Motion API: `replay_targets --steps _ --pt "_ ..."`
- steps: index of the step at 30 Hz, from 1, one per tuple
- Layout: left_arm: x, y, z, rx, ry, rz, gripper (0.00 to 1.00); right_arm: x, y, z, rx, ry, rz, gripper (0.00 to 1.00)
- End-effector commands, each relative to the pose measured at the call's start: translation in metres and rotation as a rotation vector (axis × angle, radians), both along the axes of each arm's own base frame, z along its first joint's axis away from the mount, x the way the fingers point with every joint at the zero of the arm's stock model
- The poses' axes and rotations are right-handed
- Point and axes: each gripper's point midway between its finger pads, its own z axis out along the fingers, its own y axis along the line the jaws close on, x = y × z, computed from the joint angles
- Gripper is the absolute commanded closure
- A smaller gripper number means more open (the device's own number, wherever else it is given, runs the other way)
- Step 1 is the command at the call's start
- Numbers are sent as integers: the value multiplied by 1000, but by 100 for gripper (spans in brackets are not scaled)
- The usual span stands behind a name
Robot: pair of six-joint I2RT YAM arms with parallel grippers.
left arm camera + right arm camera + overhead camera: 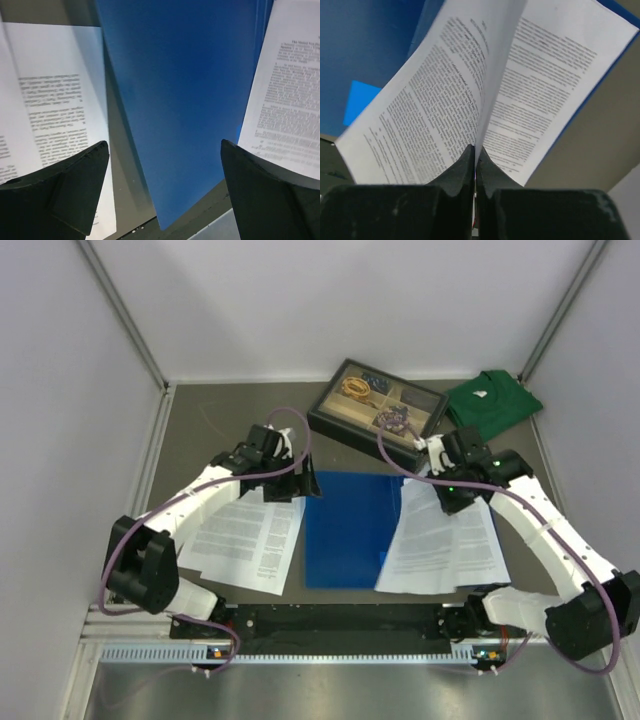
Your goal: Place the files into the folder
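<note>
The blue folder (352, 528) lies open and flat in the middle of the table. White printed files lie in two groups: a loose stack (247, 538) on the table to its left and several sheets (443, 540) on its right half. My left gripper (308, 483) is open and empty above the folder's far left corner; in the left wrist view the blue cover (180, 90) lies between its fingers (75, 185). My right gripper (452, 498) is shut on the far edge of a printed sheet (445, 100), which is lifted and bent above another sheet (545, 90).
A black-framed compartment tray (375, 408) with small items stands at the back, just beyond both grippers. A folded green shirt (490, 403) lies at the back right. White walls enclose the table on three sides. The arm bases and a rail (330, 625) run along the near edge.
</note>
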Motion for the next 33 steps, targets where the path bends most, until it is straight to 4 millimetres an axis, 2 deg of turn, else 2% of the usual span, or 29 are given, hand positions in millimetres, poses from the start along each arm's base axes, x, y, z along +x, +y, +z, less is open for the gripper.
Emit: replay_targets --steps 1,2,5,9,18,23,33 --pt "7 -25 14 -26 -64 -83 4 16 -36 1 -69 -69 20 100" --pt "3 -29 13 -26 -59 -100 4 19 -48 -2 -73 -57 -19 100" --pt "1 -30 10 -15 -51 -111 4 24 -63 -6 -81 -49 -54 100" --pt "0 -30 10 -10 -53 -119 4 33 -78 -10 -92 -60 -93 100" --pt "1 -31 7 3 -42 -131 4 47 -93 -11 -141 -76 -114 100" --pt "0 -29 3 16 -34 -136 4 48 -96 -13 -140 -60 -117 100" --pt "1 -32 0 13 -27 -147 4 54 -80 -22 -64 -35 -85 100"
